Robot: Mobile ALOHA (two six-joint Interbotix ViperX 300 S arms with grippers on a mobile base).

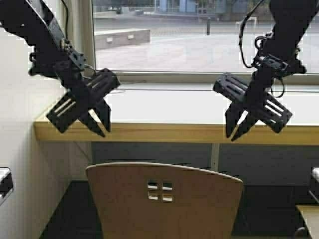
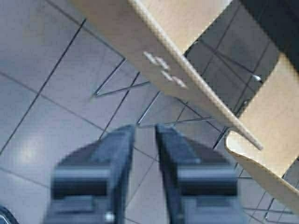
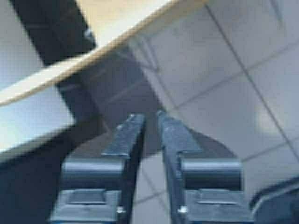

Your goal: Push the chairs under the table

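Note:
A light tan plywood chair [image 1: 164, 199] stands in the lower middle of the high view, its backrest with square cutouts facing me. It sits in front of the table [image 1: 189, 132], a long pale top with a yellowish front edge. My left gripper [image 1: 103, 130] hangs above the backrest's left end. My right gripper [image 1: 235, 134] hangs above its right end. Both point down with the fingers about half open, hold nothing and are clear of the chair. From the left wrist, the left gripper [image 2: 145, 127] hangs over the chair [image 2: 163, 56]. From the right wrist, the right gripper [image 3: 151, 114] is below the chair's tan edge [image 3: 140, 28].
A white wall [image 1: 20, 149] closes the left side, and a window [image 1: 199, 40] runs behind the table. A tan piece of furniture [image 1: 309, 219] shows at the lower right corner. Grey floor tiles [image 2: 46, 93] and thin metal chair legs [image 2: 121, 88] lie below the grippers.

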